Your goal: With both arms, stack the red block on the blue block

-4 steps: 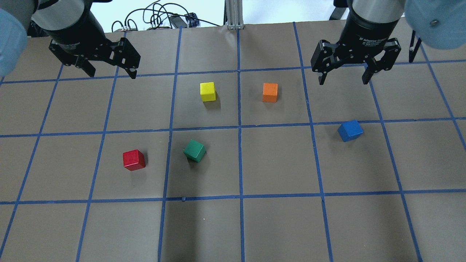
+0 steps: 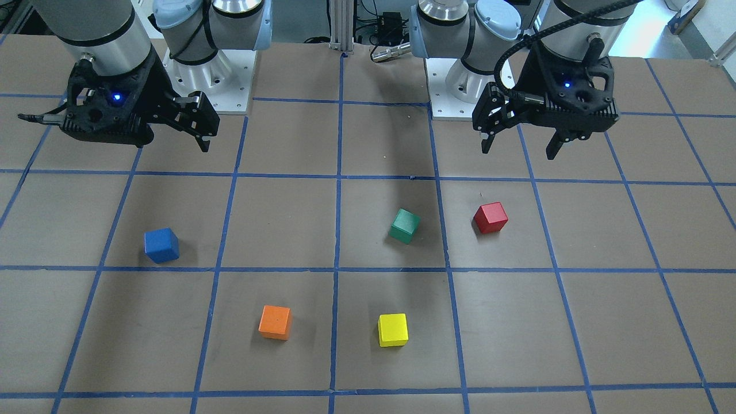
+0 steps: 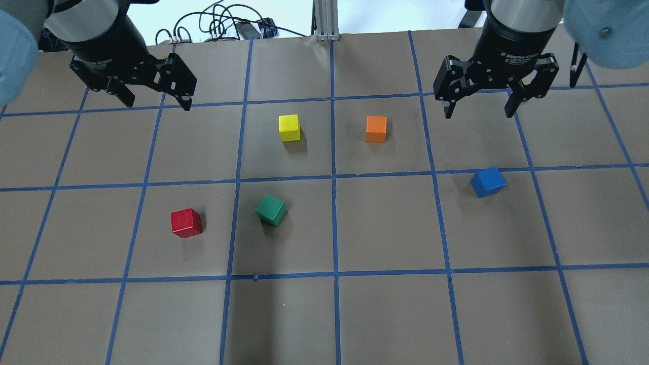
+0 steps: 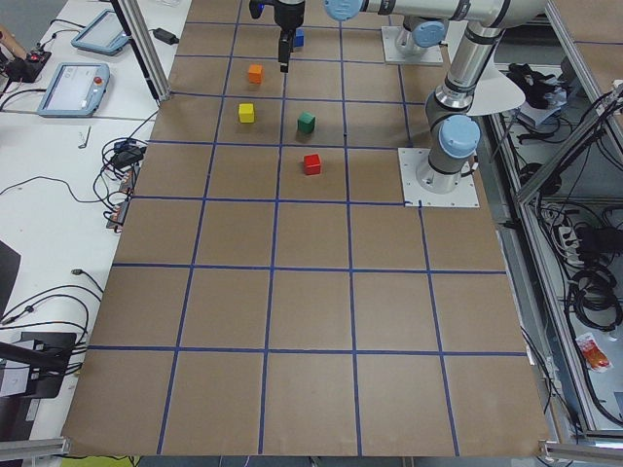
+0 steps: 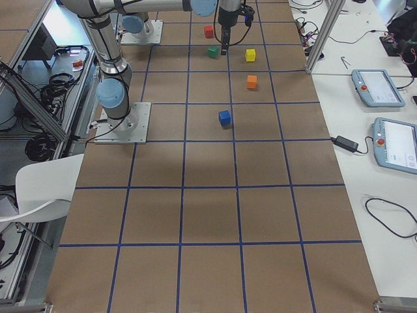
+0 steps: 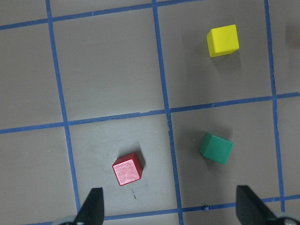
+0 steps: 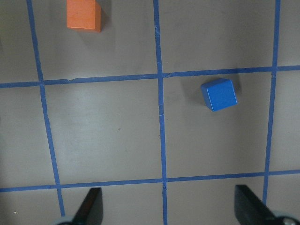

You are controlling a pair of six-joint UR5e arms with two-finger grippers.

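The red block (image 3: 186, 223) sits on the brown table in the left half; it also shows in the front view (image 2: 490, 217) and in the left wrist view (image 6: 127, 169). My left gripper (image 3: 158, 103) hangs open and empty high above the table, farther back than the red block. The blue block (image 3: 487, 182) sits in the right half, also in the front view (image 2: 161, 245) and in the right wrist view (image 7: 218, 94). My right gripper (image 3: 477, 113) is open and empty, high and farther back than the blue block.
A green cube (image 3: 271, 210) lies tilted right of the red block. A yellow cube (image 3: 289, 127) and an orange cube (image 3: 376, 129) sit farther back near the middle. Blue tape lines grid the table (image 3: 385, 228). Cables lie beyond the far edge.
Both grippers have barely shifted and stay open. No block has moved.
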